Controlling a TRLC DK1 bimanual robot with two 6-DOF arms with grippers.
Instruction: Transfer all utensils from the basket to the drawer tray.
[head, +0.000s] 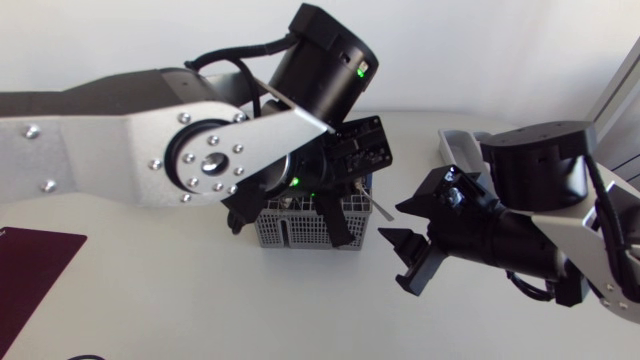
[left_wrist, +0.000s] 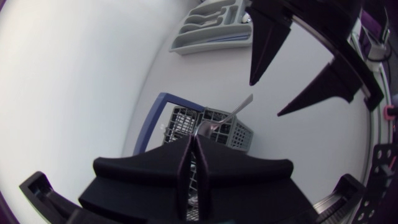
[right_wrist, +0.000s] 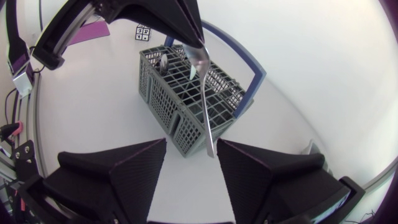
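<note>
**Utensil lifted from the basket, free end towards the right arm**

Head view: the left arm comes in from the left edge and its tool (head: 338, 222) hangs over the grey basket (head: 300, 225) at the middle of the frame. A thin silver utensil (head: 385, 210) sticks out of it to the right, above the white surface (head: 150, 300). The right tool (head: 400, 225) sits just right of the basket, fingers spread and facing that free end. It looks near, though I cannot tell whether they touch. A grey corner of the tray (head: 452, 148) shows at upper right, behind the right arm.

Left wrist view: the left tool (left_wrist: 193, 165) has its fingers pressed together on the utensil's (left_wrist: 239, 109) broad end. The stem runs ahead and away from it, over the basket (left_wrist: 239, 135), towards the right tool's two spread wedges (left_wrist: 266, 98). The tray (left_wrist: 211, 28) lies well beyond the basket.

Right wrist view: here the relation is plainest. The utensil (right_wrist: 204, 99) hangs from the left tool (right_wrist: 180, 25), its long axis running down to the right tool (right_wrist: 191, 149). Its free end appears to sit in the gap between the wide-open fingers, nearer one than the other. The right tool holds nothing. The basket (right_wrist: 168, 93) stands behind, with at least one more utensil in it.

To my eye this is set up for a handover, and the right arm is the one nearer the tray.
</note>
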